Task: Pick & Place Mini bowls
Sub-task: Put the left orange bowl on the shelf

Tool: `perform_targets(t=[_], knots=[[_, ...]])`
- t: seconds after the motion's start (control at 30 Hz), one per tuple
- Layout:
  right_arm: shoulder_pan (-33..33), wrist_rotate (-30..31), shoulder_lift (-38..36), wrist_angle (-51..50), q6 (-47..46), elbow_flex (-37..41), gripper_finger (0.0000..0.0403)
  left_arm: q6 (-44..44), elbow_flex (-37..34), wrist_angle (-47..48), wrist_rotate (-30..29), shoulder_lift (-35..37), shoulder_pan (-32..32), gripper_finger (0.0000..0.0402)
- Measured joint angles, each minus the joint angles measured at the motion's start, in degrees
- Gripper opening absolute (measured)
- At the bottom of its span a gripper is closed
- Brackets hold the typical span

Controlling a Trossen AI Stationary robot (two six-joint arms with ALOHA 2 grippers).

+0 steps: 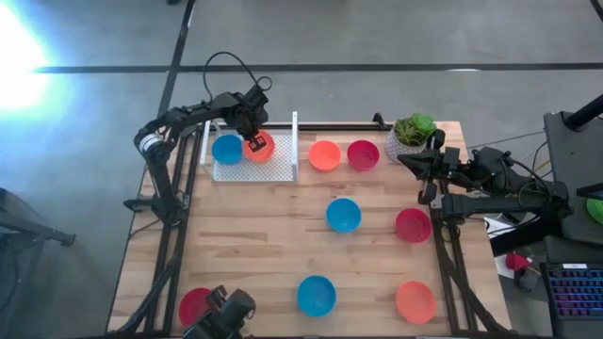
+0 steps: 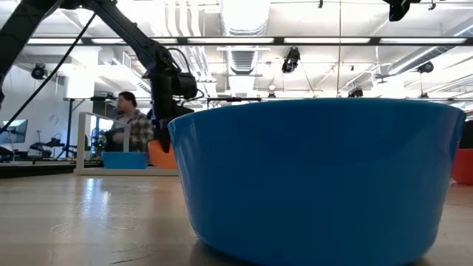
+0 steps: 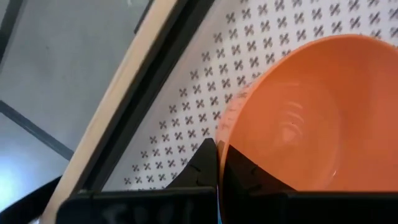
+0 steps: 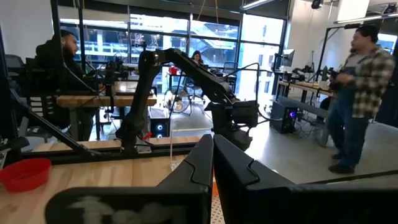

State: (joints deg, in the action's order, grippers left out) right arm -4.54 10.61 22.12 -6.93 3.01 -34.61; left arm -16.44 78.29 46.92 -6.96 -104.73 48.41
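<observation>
My left gripper [image 1: 252, 139] [image 3: 217, 148] is at the far left of the table, over a white perforated tray [image 1: 278, 169], and is shut on an orange mini bowl [image 1: 261, 147] [image 3: 311, 112]. A blue bowl [image 1: 227, 149] sits beside it in the tray. On the bare wood stand an orange bowl [image 1: 325, 155], a red bowl [image 1: 363, 154], a blue bowl [image 1: 343, 215], a red bowl [image 1: 413, 225], a blue bowl [image 1: 317, 295] [image 2: 318, 177], an orange bowl [image 1: 415, 301] and a red bowl [image 1: 196, 306]. My right gripper [image 1: 410, 162] [image 4: 212, 140] waits shut at the right edge. My left gripper pinches the orange bowl's rim [image 3: 229, 134] on its far side, one finger [image 3: 245, 171] inside the bowl and one finger [image 3: 202, 165] outside. The fingers come from above, slanting down. The bowl is open side up over the tray floor; whether its bottom rests there, I cannot tell.
A white plant pot with a green plant [image 1: 412, 137] stands at the far right corner, close to my right gripper. The tray has raised side walls [image 1: 295, 141]. People [image 4: 357, 93] stand in the room beyond the table. A keyboard [image 1: 575, 292] lies off the table's right side.
</observation>
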Motion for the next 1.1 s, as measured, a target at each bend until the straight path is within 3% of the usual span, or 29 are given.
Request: perform_targets(t=[0.23, 1.1], knots=[[0.01, 0.0, -0.01, 0.04, -0.02, 0.0, 0.0008, 0.19, -0.07, -3.55, 4.5, 0.0, 0.01, 0.0], [0.01, 0.0, 0.0, 0.43, 0.0, 0.0, 0.0008, -1.92, -3.59, -5.0, 3.61, 0.04, 1.45, 0.0016]])
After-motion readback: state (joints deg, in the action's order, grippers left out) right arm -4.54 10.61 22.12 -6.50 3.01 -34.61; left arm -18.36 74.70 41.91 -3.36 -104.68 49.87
